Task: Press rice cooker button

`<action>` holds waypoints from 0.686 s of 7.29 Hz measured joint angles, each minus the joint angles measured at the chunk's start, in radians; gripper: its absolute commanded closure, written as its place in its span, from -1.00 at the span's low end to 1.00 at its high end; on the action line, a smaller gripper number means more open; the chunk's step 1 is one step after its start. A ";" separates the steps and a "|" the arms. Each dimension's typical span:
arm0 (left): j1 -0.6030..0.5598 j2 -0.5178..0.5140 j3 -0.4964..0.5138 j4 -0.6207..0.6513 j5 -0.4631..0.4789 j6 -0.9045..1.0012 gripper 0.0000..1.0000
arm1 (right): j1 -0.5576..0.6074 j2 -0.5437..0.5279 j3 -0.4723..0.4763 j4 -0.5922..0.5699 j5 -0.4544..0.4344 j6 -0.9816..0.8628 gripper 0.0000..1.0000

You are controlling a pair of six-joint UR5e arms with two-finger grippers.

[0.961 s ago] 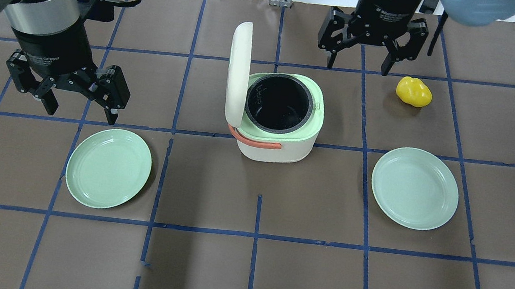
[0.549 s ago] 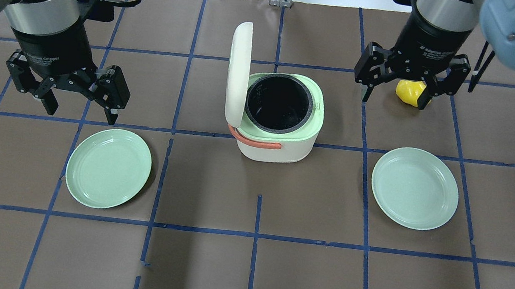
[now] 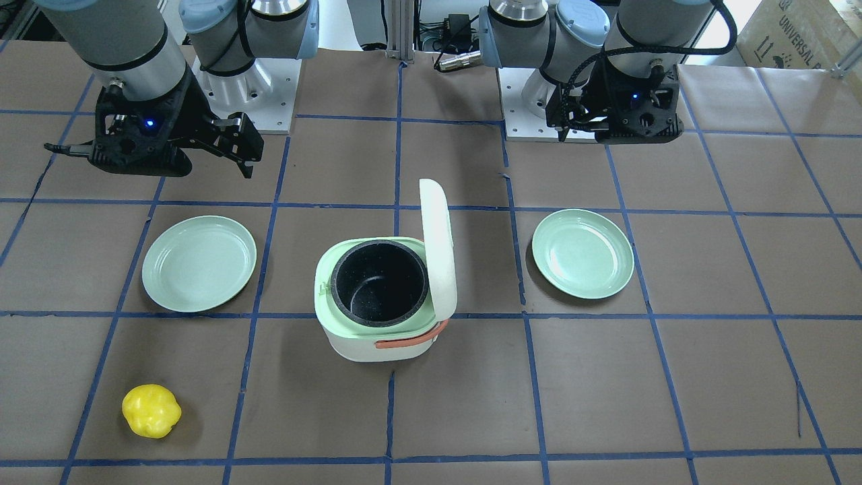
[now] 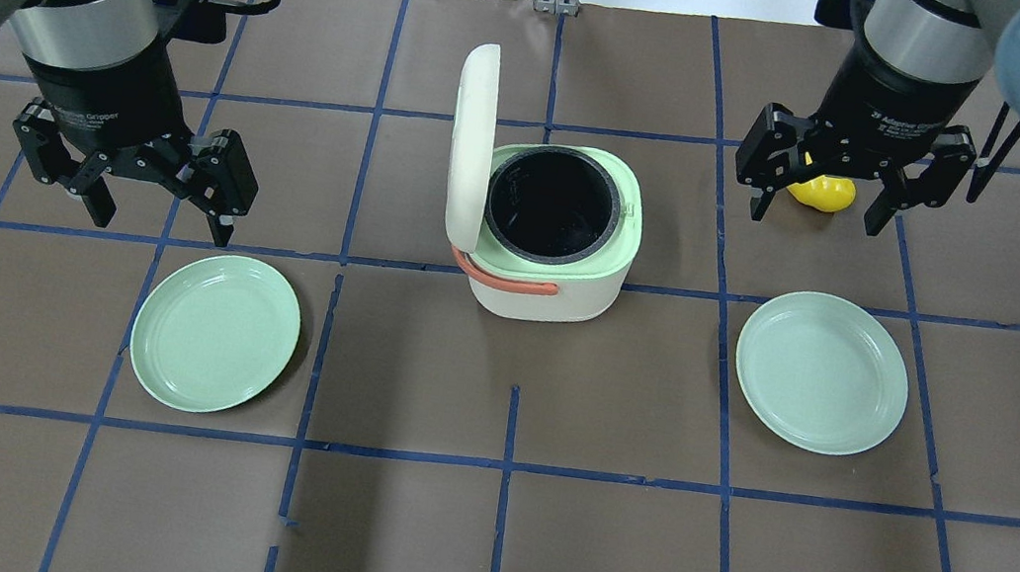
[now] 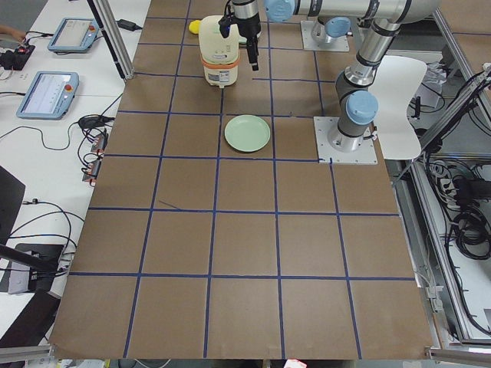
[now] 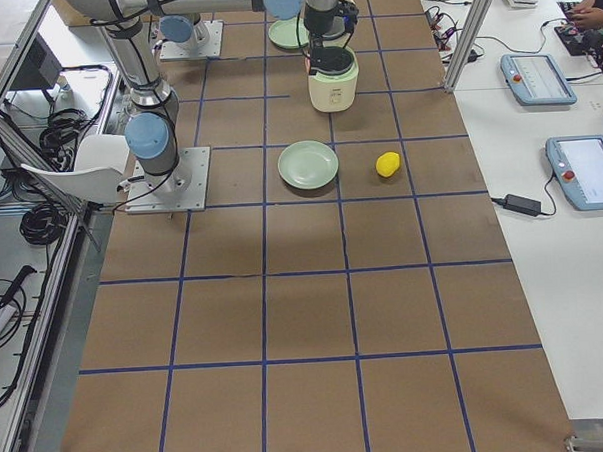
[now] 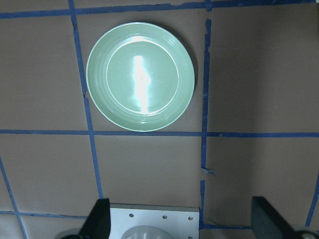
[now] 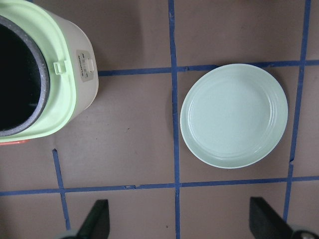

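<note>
The white rice cooker [image 4: 545, 295] stands mid-table with its lid [image 4: 471, 143] upright and open, black pot showing and orange handle in front. It also shows in the front view [image 3: 363, 345] and the right wrist view [image 8: 84, 94], where a small tab and label sit on its side. My right gripper [image 4: 816, 217] is open and empty, hovering to the cooker's right nearer to me than a yellow pepper-like object [image 4: 825, 195]. My left gripper [image 4: 159, 227] is open and empty, well left of the cooker.
One pale green plate [image 4: 215, 332] lies below my left gripper and another [image 4: 821, 372] to the right of the cooker. Blue tape lines cross the brown table. Cables lie along the far edge.
My right gripper has moved right and toward the near side. The left arm and the cooker have not moved.
</note>
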 measured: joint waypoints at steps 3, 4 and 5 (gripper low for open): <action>0.000 0.000 0.000 0.000 0.000 0.000 -1.00 | -0.010 0.047 -0.067 0.031 -0.005 -0.019 -1.00; 0.000 0.000 0.000 0.000 -0.001 0.000 -1.00 | -0.020 0.047 -0.066 0.037 -0.005 -0.032 -1.00; 0.000 0.000 0.000 0.000 -0.001 0.000 -1.00 | -0.027 0.046 -0.063 0.039 -0.005 -0.040 -1.00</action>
